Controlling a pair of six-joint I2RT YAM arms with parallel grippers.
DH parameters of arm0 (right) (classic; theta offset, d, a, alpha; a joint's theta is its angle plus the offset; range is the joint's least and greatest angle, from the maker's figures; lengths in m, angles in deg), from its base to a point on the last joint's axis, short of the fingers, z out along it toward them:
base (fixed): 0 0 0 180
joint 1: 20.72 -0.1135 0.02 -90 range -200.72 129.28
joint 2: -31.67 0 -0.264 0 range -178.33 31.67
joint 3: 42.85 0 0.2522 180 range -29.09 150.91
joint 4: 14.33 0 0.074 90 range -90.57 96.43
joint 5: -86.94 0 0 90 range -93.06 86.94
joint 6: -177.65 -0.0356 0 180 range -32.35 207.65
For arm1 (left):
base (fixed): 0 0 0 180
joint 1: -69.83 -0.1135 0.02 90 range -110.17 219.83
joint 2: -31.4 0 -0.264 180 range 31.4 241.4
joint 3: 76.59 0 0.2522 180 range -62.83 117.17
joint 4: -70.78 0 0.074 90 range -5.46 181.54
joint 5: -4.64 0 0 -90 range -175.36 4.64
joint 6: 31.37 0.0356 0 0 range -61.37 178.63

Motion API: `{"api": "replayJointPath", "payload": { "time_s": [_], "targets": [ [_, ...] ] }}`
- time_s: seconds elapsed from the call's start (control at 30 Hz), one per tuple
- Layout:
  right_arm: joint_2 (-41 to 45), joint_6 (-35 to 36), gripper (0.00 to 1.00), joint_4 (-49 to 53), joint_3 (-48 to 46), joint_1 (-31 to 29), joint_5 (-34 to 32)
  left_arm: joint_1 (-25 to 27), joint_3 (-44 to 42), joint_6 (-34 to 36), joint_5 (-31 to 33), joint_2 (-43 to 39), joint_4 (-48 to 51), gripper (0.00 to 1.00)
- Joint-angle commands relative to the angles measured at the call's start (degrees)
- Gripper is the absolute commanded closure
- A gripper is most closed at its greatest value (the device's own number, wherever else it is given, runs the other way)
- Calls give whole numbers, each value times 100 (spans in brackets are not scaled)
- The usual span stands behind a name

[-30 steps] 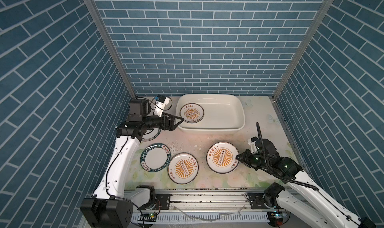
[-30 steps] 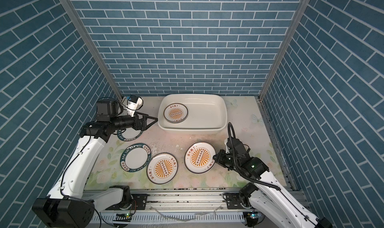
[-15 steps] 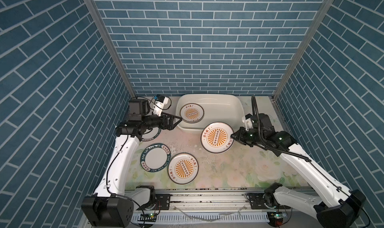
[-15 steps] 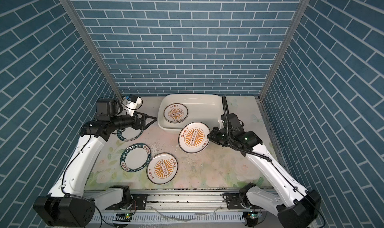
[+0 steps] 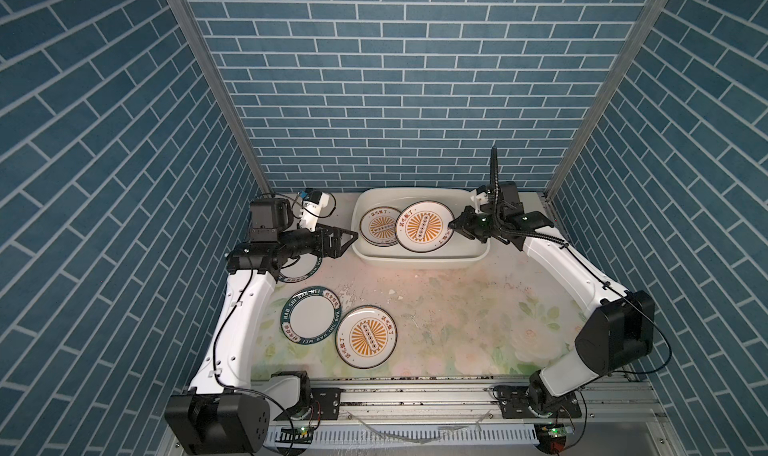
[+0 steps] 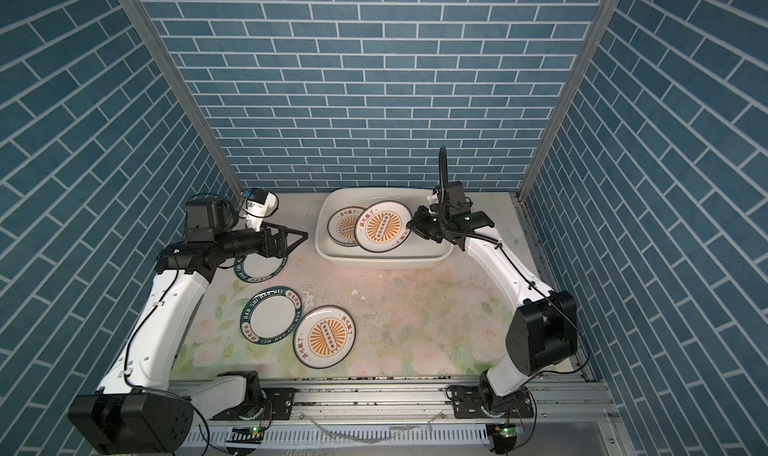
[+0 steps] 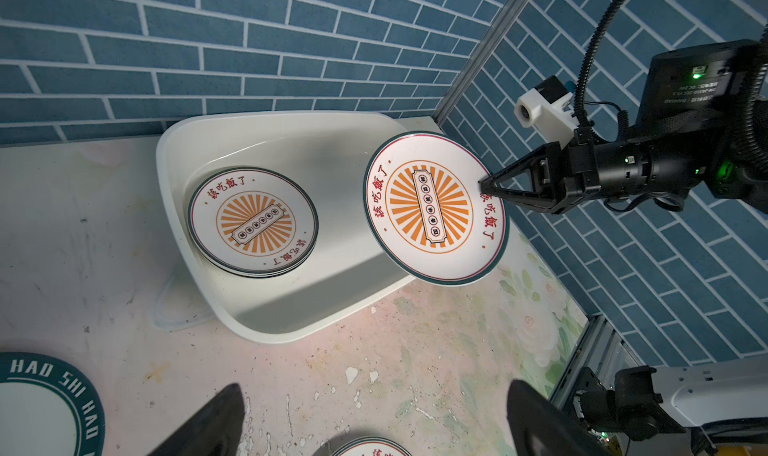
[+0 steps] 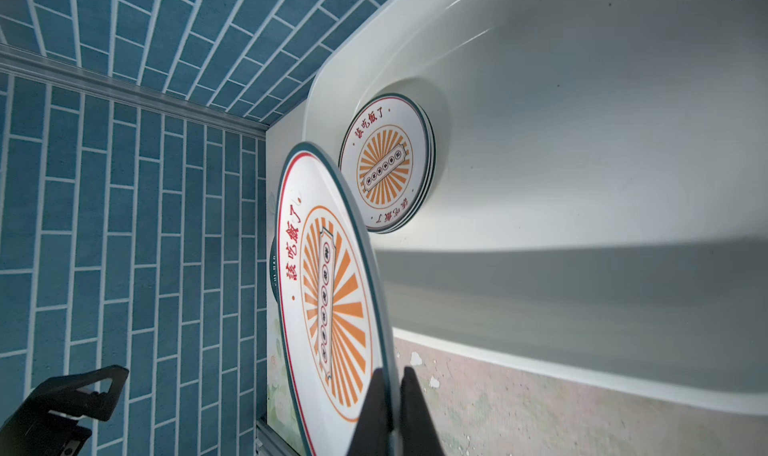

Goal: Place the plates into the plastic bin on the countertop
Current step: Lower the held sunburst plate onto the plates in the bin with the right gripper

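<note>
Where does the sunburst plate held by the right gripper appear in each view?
In a top view: held plate over the plastic bin, overlapping the stack.
In a top view: held plate overlapping the stack.
Left wrist: held plate between stack and right gripper.
Right wrist: held plate edge-on, before the stack.
Landmark: the stack.

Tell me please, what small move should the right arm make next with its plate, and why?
Probably lower the held plate into the plastic bin before opening. The right gripper is shut on its rim, and it hangs in the air over the bin, partly above the stack already inside. Releasing from here could let it drop hard.
</note>
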Motion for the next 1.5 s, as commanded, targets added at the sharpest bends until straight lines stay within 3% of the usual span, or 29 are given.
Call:
{"api": "replayJointPath", "payload": {
  "time_s": [0.0, 0.43, 0.9, 1.2, 1.47],
  "targets": [
    [-481, 340, 100, -285, 451, 8, 95, -219, -189, -390, -285, -62, -281, 0],
    [-2215, 390, 100, -653, 1576, -18, 386, -214, -92, -183, -175, 116, -153, 0],
    [-3830, 457, 100, 1, 3486, -358, 255, -215, -143, -193, -174, 137, -214, 0],
    [-4642, 365, 100, 459, 4627, -501, 240, -215, -143, -221, -201, 161, -264, 1],
    [-4870, 378, 100, 648, 4864, -519, 161, -215, -171, -220, -211, 172, -285, 0]
  ]
}}
